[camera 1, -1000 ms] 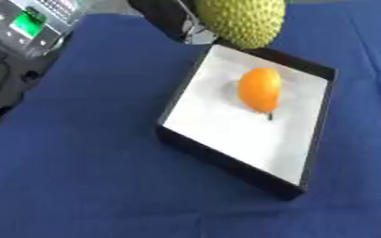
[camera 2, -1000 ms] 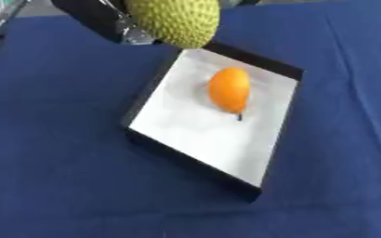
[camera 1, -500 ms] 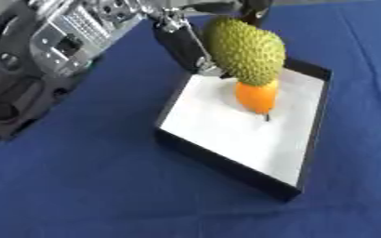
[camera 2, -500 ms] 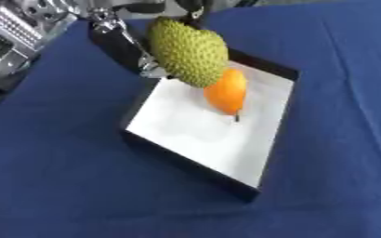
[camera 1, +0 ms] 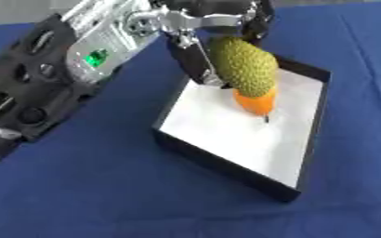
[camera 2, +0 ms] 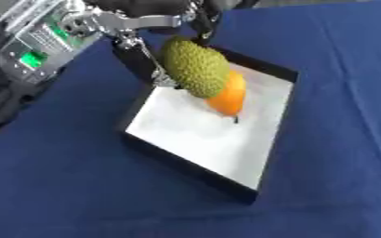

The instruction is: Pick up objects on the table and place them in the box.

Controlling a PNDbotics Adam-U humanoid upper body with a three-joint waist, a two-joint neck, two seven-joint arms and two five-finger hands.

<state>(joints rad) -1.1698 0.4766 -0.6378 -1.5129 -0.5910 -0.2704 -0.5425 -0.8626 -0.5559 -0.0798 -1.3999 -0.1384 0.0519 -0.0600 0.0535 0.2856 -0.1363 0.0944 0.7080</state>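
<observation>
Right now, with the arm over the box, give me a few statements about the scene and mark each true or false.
1. The left hand holds the bumpy green fruit over the box. True.
2. The box is empty. False: an orange fruit lies inside on its white floor.
3. The table is covered by a blue cloth. True.
4. The green fruit lies on the cloth outside the box. False: it is in the hand above the box's inside.
5. The right hand steadies the box. False: no right hand shows.
</observation>
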